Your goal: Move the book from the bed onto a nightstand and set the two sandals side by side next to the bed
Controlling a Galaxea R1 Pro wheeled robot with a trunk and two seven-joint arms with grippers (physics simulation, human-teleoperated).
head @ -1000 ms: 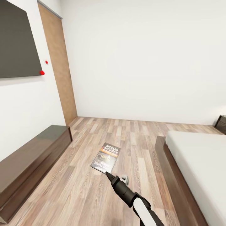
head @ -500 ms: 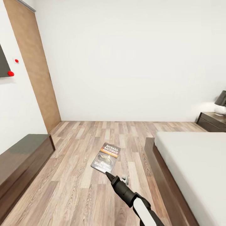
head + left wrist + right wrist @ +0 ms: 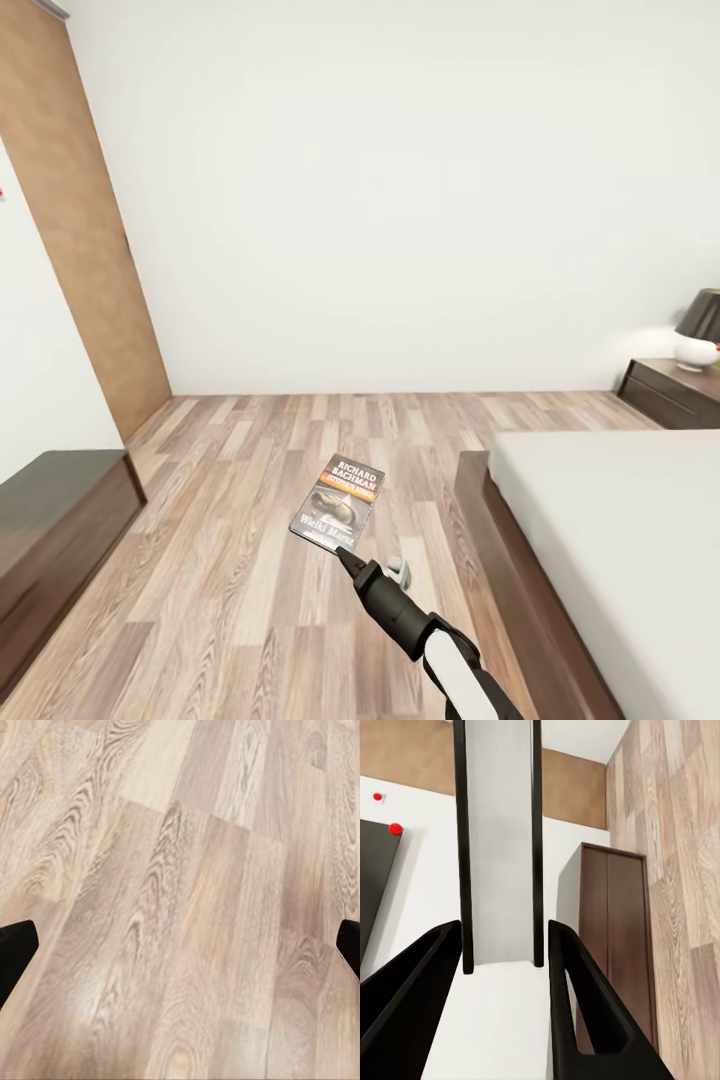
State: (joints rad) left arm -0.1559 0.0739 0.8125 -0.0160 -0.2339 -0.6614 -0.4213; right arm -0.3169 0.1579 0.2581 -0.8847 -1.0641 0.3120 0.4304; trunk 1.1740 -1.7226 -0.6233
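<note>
Wood-plank flooring is stretching beside the bed (image 3: 610,520); the right tool (image 3: 343,552) (arm reaching forward and low) is gripping the book (image 3: 338,502) by its near edge, cover up.

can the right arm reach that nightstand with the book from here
Probably not: the low dark wooden nightstand sits by the far wall, beyond the grey-mattressed bed; the base likely must roll closer.

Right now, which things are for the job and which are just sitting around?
For the job: book held by the right gripper, bed, nightstand.
Just around: lamp, bench, door.
</note>
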